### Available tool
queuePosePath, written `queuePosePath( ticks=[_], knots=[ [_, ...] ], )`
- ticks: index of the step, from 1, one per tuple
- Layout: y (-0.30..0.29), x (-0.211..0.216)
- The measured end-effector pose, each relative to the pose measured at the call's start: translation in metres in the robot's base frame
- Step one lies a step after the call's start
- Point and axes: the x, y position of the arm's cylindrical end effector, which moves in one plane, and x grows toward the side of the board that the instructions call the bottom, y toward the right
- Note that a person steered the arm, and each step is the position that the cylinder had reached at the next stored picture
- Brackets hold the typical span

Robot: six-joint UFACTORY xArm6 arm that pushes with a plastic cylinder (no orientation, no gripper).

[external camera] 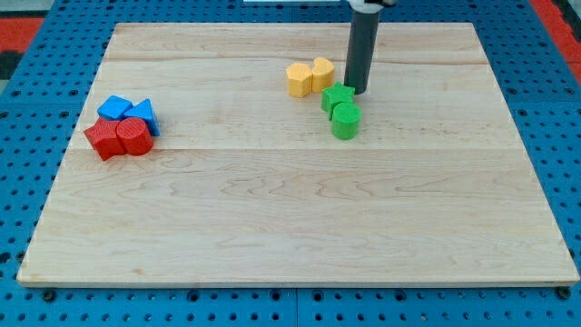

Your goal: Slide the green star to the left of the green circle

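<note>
My tip (359, 93) is down on the counter (290, 218), touching or just beside the green star (337, 96) at the star's 3 o'clock to 2 o'clock side. No fingers on this rig, just the rod, so nothing to report as apart or clamped. The green star sits at 12 o'clock of the green circle (345, 121), touching it, slightly toward 11. So task not done: the star is above the circle in the view, not to its left. What's left, by my read: push the star round toward the circle's 9 o'clock without dragging the circle along. Two yellow blocks (309, 78) sit at 10 o'clock of the star, close, could get bumped. Blue and red cluster (124, 127) far off at 9 o'clock, irrelevant.
</note>
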Motion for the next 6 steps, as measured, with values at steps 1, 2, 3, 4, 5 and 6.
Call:
queuePosePath(
  ticks=[1,2,3,4,5,6],
  knots=[
    [0.0,0.03],
    [0.003,0.046],
    [0.015,0.017],
    [-0.04,0.004],
    [-0.068,0.034],
    [-0.056,0.065]
  ],
)
